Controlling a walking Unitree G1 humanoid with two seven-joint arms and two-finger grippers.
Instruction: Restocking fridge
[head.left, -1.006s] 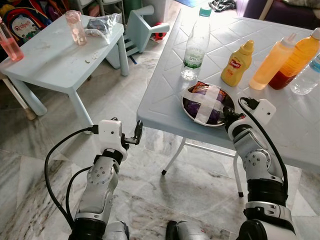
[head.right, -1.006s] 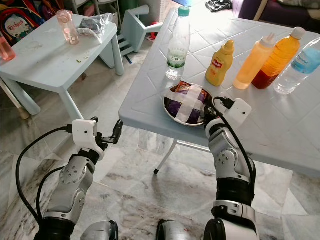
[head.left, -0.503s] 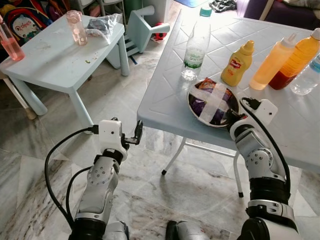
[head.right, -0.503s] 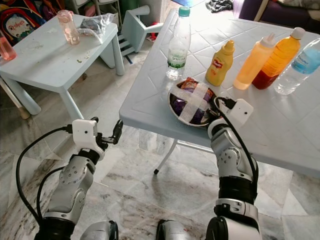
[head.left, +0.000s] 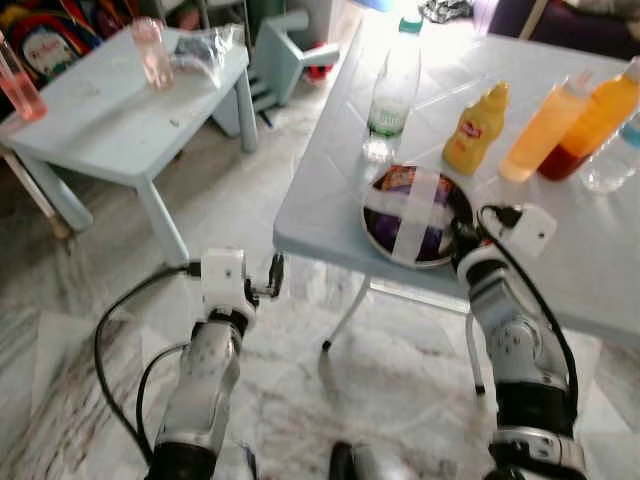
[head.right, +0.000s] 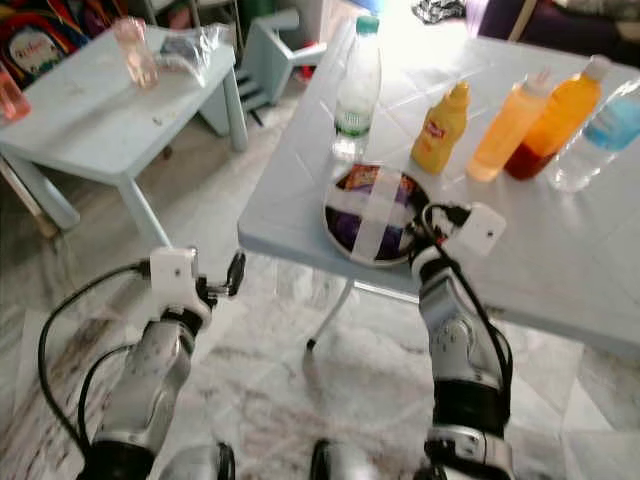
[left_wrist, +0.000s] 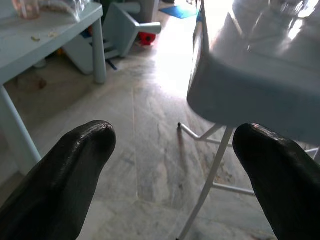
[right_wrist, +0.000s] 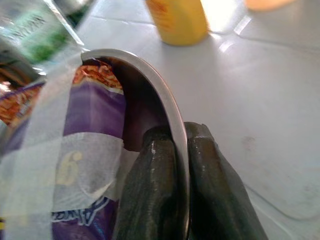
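Two black fingers (right_wrist: 150, 200) of your right end effector (head.left: 462, 236) were pressed together on the metal rim of the bowl (head.left: 385, 245), one inside and one outside, while the bowl with its taped purple packet (head.left: 410, 208) sat near the front edge of the bench (head.left: 320, 200). To carry it well you needed to lift it level and slowly, because such a thin pinch on the rim could let it tilt. Your left end effector (left_wrist: 170, 165) was held in front of the bench's edge, about level with its top, with its fingers wide apart, holding nothing.

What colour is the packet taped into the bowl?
Purple packet with orange trim, under whitish tape, in the bowl the right gripper pinches; clearest in the right wrist view.
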